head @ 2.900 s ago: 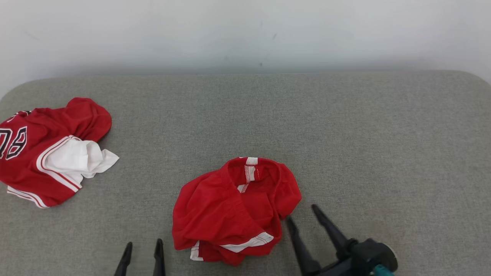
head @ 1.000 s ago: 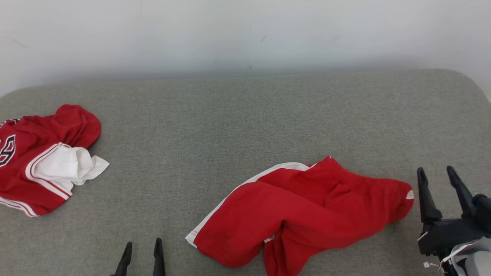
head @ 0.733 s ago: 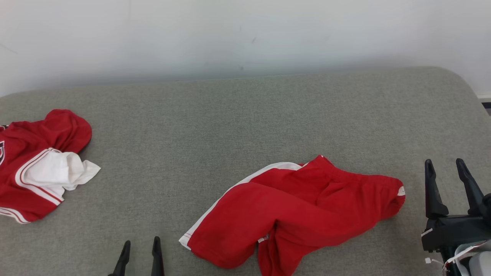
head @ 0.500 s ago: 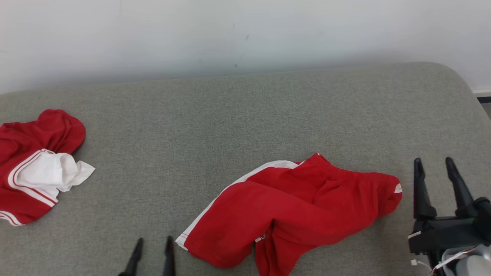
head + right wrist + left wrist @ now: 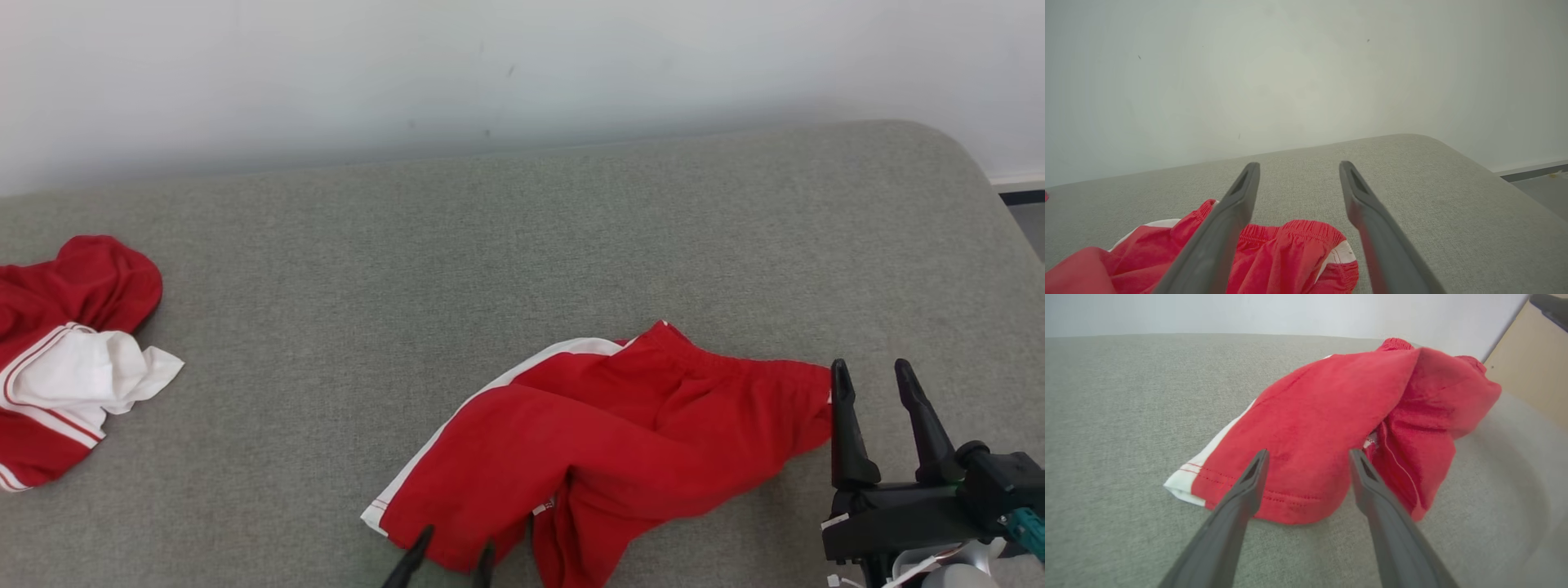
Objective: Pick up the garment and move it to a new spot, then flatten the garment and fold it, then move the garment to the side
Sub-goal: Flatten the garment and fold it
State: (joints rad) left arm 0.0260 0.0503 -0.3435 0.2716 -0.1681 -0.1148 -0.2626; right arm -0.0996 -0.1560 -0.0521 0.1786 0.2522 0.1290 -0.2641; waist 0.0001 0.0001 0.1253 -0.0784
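Grey cushion (image 5: 490,245): red shorts (image 5: 637,425) lie btwn L jaws at hem & R jaws by waistband; both apart, empty.

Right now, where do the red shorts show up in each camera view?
Head view: red shorts lower middle, stretching right.
Left wrist view: red shorts centre to upper right.
Right wrist view: red shorts bottom edge, left to centre.
Shared landmark: the grey cushion under them.
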